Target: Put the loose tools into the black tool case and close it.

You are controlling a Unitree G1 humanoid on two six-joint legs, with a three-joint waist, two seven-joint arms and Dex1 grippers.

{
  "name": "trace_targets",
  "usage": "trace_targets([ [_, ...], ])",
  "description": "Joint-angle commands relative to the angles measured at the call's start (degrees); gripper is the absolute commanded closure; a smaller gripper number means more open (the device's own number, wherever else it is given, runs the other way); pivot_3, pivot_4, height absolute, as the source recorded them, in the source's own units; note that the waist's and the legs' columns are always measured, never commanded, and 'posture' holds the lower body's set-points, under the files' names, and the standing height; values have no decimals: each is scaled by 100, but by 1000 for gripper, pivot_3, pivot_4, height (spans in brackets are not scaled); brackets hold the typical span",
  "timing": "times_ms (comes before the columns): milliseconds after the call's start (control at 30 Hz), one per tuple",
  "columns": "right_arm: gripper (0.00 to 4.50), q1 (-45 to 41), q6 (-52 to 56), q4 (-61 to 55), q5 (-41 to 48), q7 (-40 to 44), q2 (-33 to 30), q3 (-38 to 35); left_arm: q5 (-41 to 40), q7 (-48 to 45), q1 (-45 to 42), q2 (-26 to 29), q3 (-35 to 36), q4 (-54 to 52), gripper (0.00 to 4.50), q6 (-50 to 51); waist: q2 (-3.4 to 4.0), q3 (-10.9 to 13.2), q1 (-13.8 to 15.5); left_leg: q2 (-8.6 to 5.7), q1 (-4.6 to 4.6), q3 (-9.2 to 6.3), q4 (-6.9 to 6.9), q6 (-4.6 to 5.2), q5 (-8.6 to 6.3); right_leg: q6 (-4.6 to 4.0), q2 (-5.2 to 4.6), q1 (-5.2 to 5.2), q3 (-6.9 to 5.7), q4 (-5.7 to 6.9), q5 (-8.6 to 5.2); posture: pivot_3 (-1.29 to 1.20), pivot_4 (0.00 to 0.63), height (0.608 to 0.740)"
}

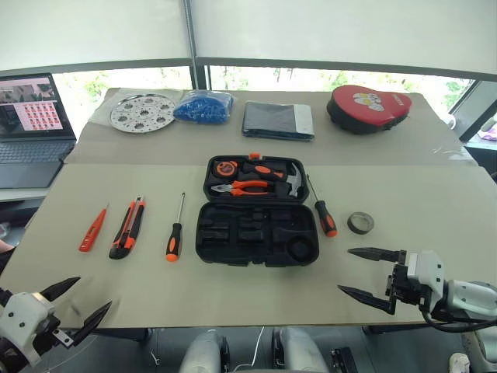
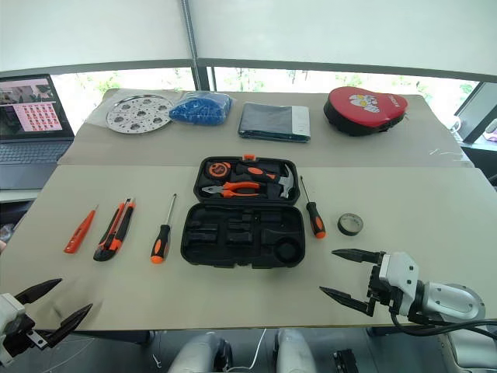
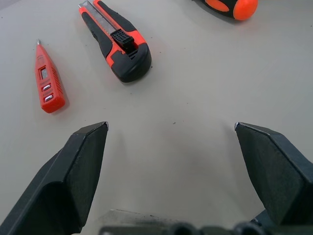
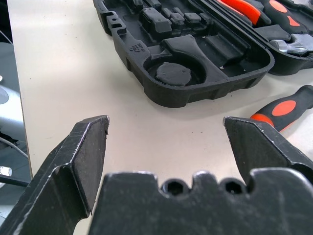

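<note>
Starting with both grippers wide open and empty, my left gripper [image 1: 68, 305] should approach the tester screwdriver [image 1: 92, 230] from above, gripping its middle squarely.

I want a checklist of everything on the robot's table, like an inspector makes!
Surface: beige table, flat.
Job's things: black tool case open; tester screwdriver, utility knife, one screwdriver left of it; other screwdriver and tape roll right.
Clutter: metal disc, blue bag, dark folder, red pouch.
Grippers: left gripper open, empty; right gripper open, empty.
Cables: black one at right wrist.
Surroundings: laptop, windows.
</note>
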Motion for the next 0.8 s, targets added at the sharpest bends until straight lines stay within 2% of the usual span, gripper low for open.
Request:
trace_targets([
  [33, 135, -250, -95, -298, 389, -131, 268, -15, -435, 332, 12, 56, 349, -292, 0, 585, 0, 0, 0, 0, 0, 0, 0, 0, 0, 0, 0, 0, 0, 0, 0, 0, 150, 740],
  [133, 135, -789, 339, -1018, 1425, -404, 892, 162, -1471, 1136, 280, -188, 815, -815, 0, 2126, -28, 5, -96, 22, 1, -3, 1, -7, 4, 4, 16, -1, 2, 6, 5, 0, 150, 740],
  [200, 135, -935, 540, -1300, 1653, -464, 1033, 219, -1685, 1542, 537, -315, 981, -1155, 0, 2783, -14, 8, -115, 32, 2, -8, 0, -14, 6, 27, 17, -3, 4, 7, 20, 0, 150, 740],
  [300, 135, -1094, 419, -1524, 1644, -440, 1215, 379, -2132, 2275, 884, -250, 1186, -1757, 0, 4075, -28, 3, -86, 19, 3, -9, -6, -12, 4, 31, 10, -2, 1, 6, 17, 0, 150, 740],
  [367, 135, -1194, 335, -1539, 1542, -444, 1326, 443, -2849, 2550, 790, -95, 1258, -2167, 0, 4692, -31, 2, -32, 16, 3, -15, -5, -16, 4, 31, 14, 0, -3, 7, 15, 0, 150, 740],
  [433, 135, -1293, 234, -1531, 1421, -419, 1376, 474, -3157, 2774, 575, 150, 1219, -2458, 0, 5115, -29, 4, 35, 10, 2, -18, 2, -24, 8, 28, 8, 0, -5, 11, 13, 0, 150, 740],
  [533, 135, -1353, 263, -1509, 1369, -452, 1354, 481, -3665, 3328, -44, 588, 1017, -2793, 0, 5720, -26, 4, 73, 1, 6, -22, 6, -29, 16, -15, -2, 6, -9, 23, -9, 0, 150, 740],
  [667, 135, -1351, 327, -1478, 1356, -410, 1236, 424, -4937, 5200, -1704, 973, -108, -3007, 0, 6655, -20, 4, 58, -2, 30, -19, 4, -49, 28, -19, 0, 17, 0, 43, -5, 0, 150, 740],
  [800, 135, -1323, 437, -1612, 1265, -573, 1184, 480, -5402, 7045, -3354, 543, -1393, -2710, 0, 7041, -17, 9, 16, -5, 90, -20, -16, -74, 37, 10, -2, 67, 4, 60, 12, 0, 150, 740],
])
